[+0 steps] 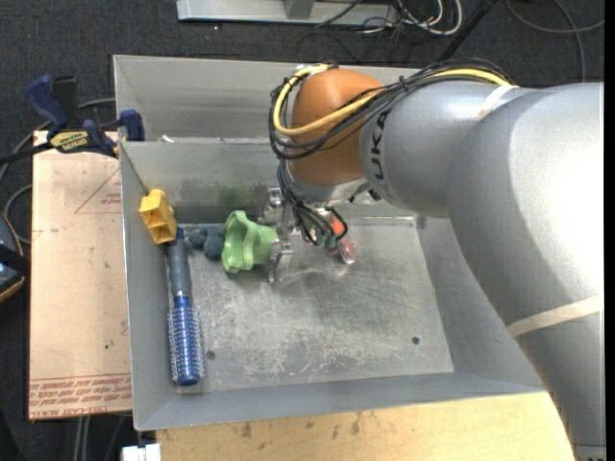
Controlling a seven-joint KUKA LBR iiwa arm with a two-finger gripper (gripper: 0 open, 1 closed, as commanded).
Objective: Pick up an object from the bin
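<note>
I have the gripper low over the bin floor, at about 11 o'clock from the middle of the bin. The orange wrist cover and its cables sit on top of it and block my line of sight, so I cannot tell whether it is clenched or released.

The nearest thing is a lumpy green plastic piece, right against the gripper's 9 o'clock side. I cannot make out whether they actually touch, and I do not see it held. At the green piece's 9 o'clock, close beside it, lies a small grey-blue thing.

A yellow block is tucked into the 10 o'clock corner, against the wall. A blue brush runs from just beneath it along the 9 o'clock wall, bristle end toward 7 o'clock, close to that edge.

From the gripper round through 3 o'clock to 6 o'clock the floor is bare scratched metal, with free space out to the sloping walls.
</note>
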